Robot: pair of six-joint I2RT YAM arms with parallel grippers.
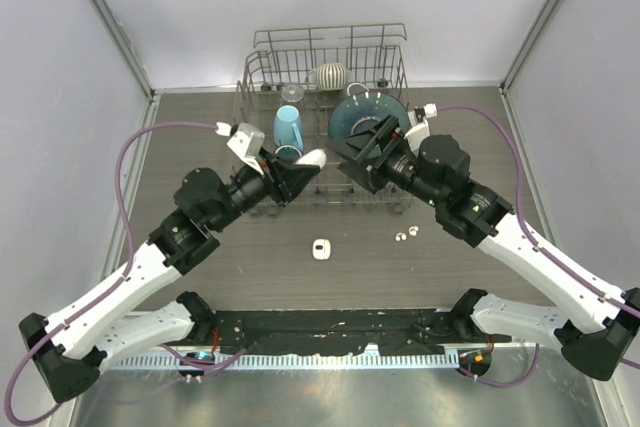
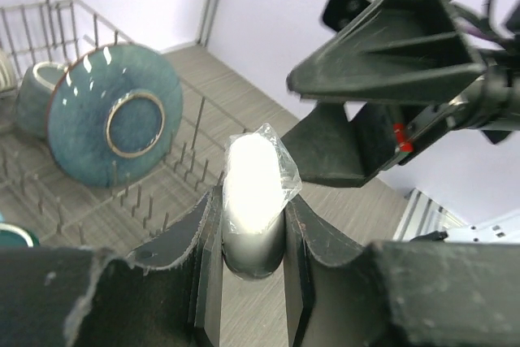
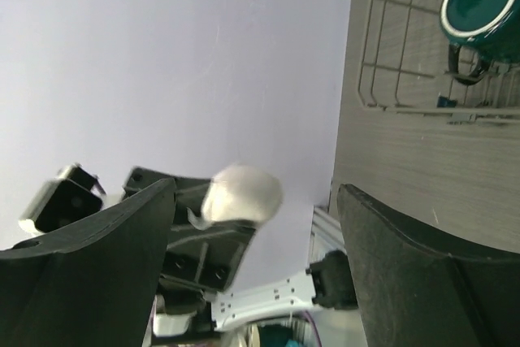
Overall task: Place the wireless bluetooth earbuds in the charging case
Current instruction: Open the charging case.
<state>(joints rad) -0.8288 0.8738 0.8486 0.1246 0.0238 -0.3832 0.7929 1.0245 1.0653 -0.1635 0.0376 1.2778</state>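
Over wooden table [image 1: 250,267], left gripper [image 2: 253,229] is clamping a plastic-wrapped white item [image 2: 252,180]; gaping right gripper [image 3: 253,197] is likely needing gentle lid prying

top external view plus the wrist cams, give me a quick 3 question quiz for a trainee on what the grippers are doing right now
1. True or false: the left gripper is shut on a white item.
2. The right gripper is: A) open, holding nothing; B) shut on the teal plate; C) shut on the blue cup.
3. Short answer: what surface do the two loose earbuds lie on?

Key: 1 true; 2 A; 3 the table.
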